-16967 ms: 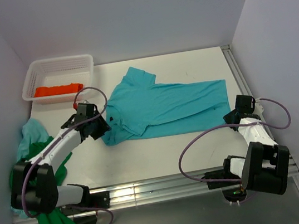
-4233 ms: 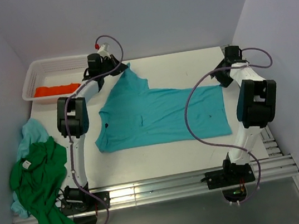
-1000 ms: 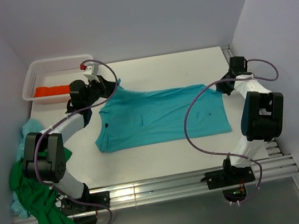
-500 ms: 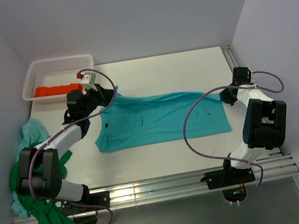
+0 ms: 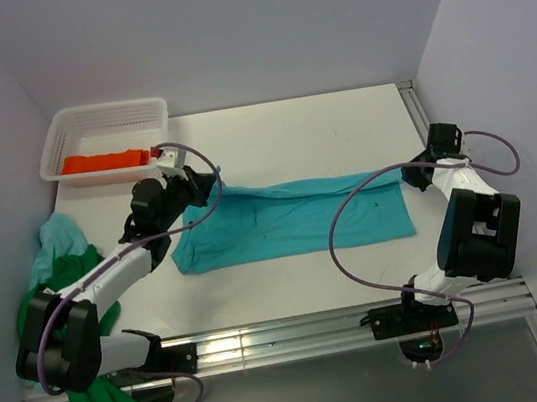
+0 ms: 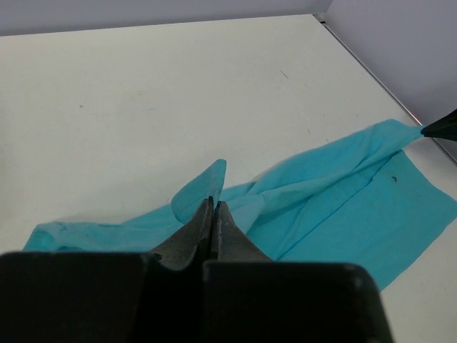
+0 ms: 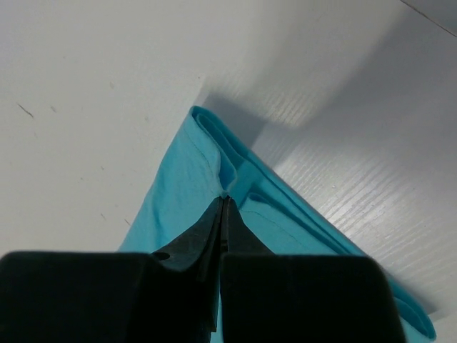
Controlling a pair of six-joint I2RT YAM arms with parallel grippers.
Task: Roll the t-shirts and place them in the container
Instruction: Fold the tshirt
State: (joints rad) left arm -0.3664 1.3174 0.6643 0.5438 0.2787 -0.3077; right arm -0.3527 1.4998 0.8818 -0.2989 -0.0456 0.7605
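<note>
A: What is seen from above?
B: The turquoise t-shirt point(image 5: 292, 220) is seen folded lengthwise, stretched across the table point(image 5: 318, 123).
A: And up close?
B: The left gripper point(image 6: 213, 207) and right gripper point(image 7: 224, 200) are shown pinched tight on its 2 ends.

The top view looks down on the whole table point(image 5: 288, 127) from its near edge. Each wrist view sits close over the turquoise t-shirt point(image 5: 292, 220), which all three share.

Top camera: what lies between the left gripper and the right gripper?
The turquoise t-shirt, its far edge stretched from the left gripper to the right gripper; the top view shows it.
</note>
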